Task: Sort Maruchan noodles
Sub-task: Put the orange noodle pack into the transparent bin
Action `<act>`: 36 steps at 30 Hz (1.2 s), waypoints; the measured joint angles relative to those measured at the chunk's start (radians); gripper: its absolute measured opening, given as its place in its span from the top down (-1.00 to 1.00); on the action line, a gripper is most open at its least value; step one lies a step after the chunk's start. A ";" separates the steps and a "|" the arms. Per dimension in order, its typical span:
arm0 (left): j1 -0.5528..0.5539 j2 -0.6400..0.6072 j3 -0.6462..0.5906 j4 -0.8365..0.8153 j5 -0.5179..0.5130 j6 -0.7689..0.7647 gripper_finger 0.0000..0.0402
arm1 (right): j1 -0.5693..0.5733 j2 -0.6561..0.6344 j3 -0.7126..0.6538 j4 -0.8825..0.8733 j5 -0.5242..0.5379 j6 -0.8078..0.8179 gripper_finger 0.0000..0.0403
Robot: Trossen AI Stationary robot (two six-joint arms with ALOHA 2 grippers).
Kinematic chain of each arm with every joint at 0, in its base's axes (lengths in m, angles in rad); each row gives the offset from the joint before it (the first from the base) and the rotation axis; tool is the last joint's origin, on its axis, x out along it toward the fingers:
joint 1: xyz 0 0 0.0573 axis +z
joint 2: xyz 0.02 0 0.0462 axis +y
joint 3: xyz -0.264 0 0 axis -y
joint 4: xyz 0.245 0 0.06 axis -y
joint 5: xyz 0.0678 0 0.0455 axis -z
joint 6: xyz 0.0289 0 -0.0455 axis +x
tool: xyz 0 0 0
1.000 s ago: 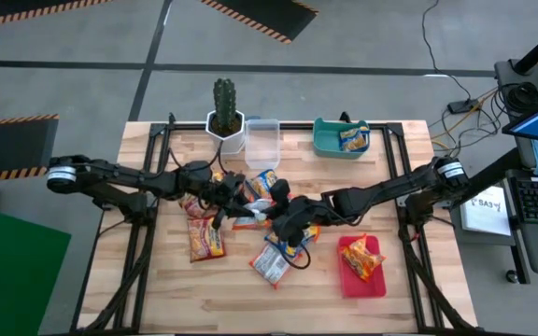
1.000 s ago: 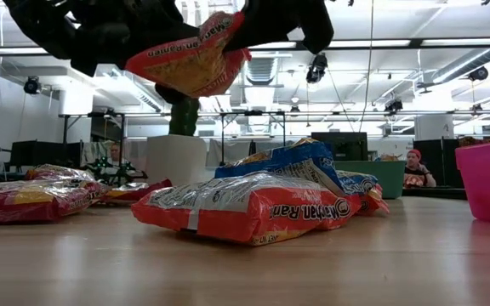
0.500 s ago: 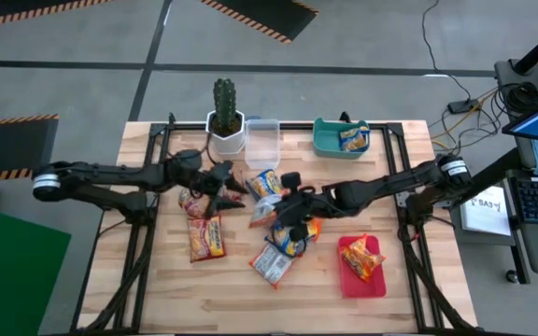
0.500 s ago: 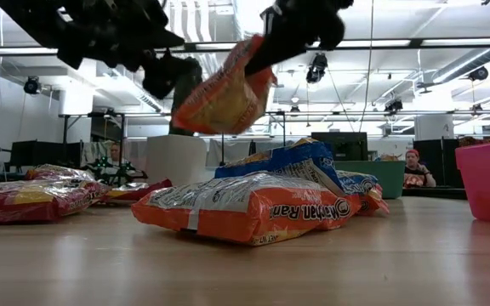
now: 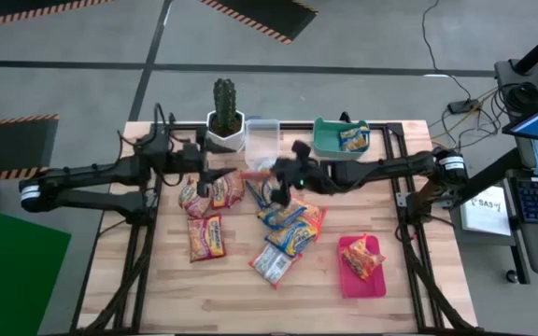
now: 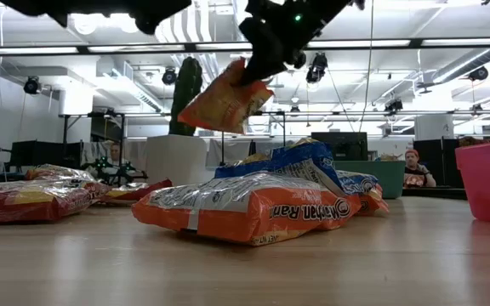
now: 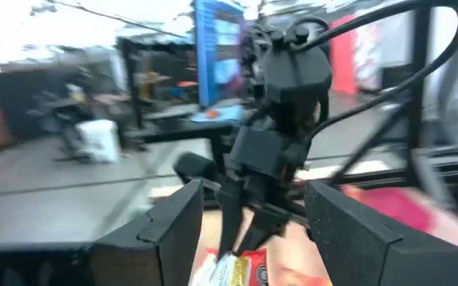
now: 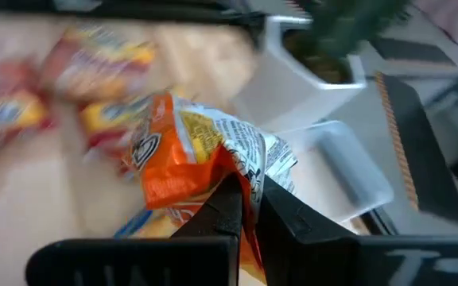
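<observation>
My right gripper (image 5: 281, 177) is shut on an orange noodle packet (image 6: 224, 98), held in the air over the table's far middle, near the clear container (image 5: 261, 140); it also shows in the right wrist view (image 8: 197, 151). My left gripper (image 5: 207, 168) is open and empty, to the left of the packet. Several other packets lie flat on the table: three at the left (image 5: 211, 194) (image 5: 205, 237) and a heap in the middle (image 5: 288, 219), the nearest orange one (image 6: 245, 208). One packet lies in the teal bin (image 5: 341, 138) and one on the red tray (image 5: 362, 266). My right gripper pinches the orange packet between its two fingers at the crinkled end seam (image 8: 241, 171), its upper end in the low view (image 6: 249, 70). The fingers come from above, slanting down. The packet hangs tilted below them, clear of the table and of the heap.
A cactus in a white pot (image 5: 224, 117) stands at the far edge, left of the clear container. The teal bin stands at the far right. The red tray lies near the front right. Bare wood shows along the near edge (image 5: 250, 308).
My left gripper has come away from the orange packet and drawn back toward the table's far left, rising. My right gripper has carried the packet toward the far edge, toward the clear container; the packet has tipped from lying nearly level to hanging below the fingers.
</observation>
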 joint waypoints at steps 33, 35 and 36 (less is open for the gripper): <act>0.001 -0.161 -0.042 -0.200 -0.319 0.087 -0.01 | -0.432 0.406 0.463 -0.220 -0.200 0.085 0.94; 0.001 -0.160 -0.045 -0.203 -0.319 0.087 -0.01 | -0.432 0.438 0.501 -0.253 -0.179 0.083 0.94; 0.001 -0.158 -0.045 -0.202 -0.319 0.087 -0.01 | -0.432 0.451 0.516 -0.274 -0.168 0.083 0.94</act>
